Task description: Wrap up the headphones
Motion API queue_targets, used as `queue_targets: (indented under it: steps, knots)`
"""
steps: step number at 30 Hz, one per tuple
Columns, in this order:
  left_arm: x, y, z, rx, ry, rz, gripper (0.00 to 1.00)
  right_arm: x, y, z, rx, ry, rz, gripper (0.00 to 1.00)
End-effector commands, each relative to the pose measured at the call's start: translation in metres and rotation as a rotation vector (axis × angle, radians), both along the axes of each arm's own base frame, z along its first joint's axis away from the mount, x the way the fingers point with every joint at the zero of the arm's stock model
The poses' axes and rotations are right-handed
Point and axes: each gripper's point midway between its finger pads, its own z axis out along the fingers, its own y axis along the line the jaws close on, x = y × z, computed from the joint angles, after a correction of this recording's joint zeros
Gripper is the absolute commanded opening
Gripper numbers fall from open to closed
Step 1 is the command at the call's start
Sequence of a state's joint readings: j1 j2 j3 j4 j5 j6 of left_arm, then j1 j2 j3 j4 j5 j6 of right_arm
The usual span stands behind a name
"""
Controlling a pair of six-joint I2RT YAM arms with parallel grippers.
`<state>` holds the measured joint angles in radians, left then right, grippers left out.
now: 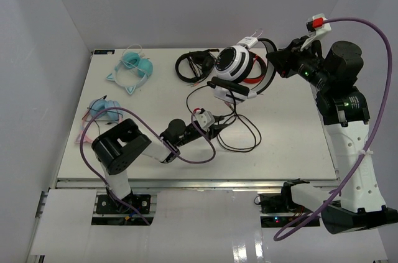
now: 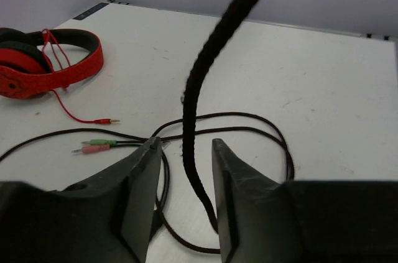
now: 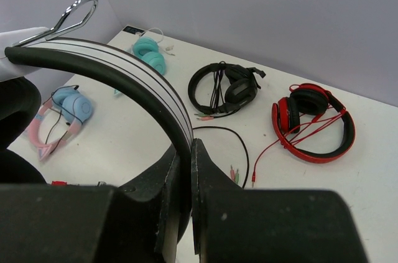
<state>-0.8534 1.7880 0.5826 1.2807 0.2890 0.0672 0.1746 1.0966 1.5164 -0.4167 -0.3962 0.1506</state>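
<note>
Item: headphones (image 1: 235, 63), white headband, round white-and-black cups, held up above the far right of the table (image 1: 298, 126).
Right gripper (image 3: 185, 151): fingers pressed together on the headband, pinching it.
Left gripper (image 2: 185, 146): low, fingers parted, the black cable (image 2: 200, 70) passing between them; slack loops lie on the table.

The headphones (image 1: 233, 63) are white, with round white-and-black cups, black cushions and a white headband (image 3: 127, 67) edged in black. They hang lifted over the far right part of the table, cups toward the left, with the headband pinched in the right gripper (image 3: 191, 148). Their thin black cable (image 1: 247, 131) drops to the tabletop and lies in loose loops near the middle. One strand rises between the parted fingers of the left gripper (image 2: 185, 151).
</note>
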Motion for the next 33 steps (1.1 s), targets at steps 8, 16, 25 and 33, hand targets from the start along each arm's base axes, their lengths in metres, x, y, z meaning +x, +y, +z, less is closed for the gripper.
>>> queue_targets:
  steps: [8, 16, 25, 33]
  knots:
    - [-0.033, 0.015, 0.008, -0.060, 0.071, -0.131, 0.00, -0.025, -0.003, 0.038, 0.055, -0.102, 0.099, 0.08]
    - [0.013, 0.096, 0.006, 0.147, 0.164, -0.112, 0.00, -0.100, 0.031, -0.013, -0.165, -0.224, 0.555, 0.08]
    - [0.067, 0.137, 0.083, 0.312, 0.330, -0.054, 0.00, -0.092, 0.026, -0.130, -0.592, -0.123, 0.525, 0.08]
    - [0.046, 0.081, 0.154, 0.245, 0.565, -0.190, 0.00, -0.036, 0.015, -0.175, -0.746, -0.026, 0.249, 0.08]
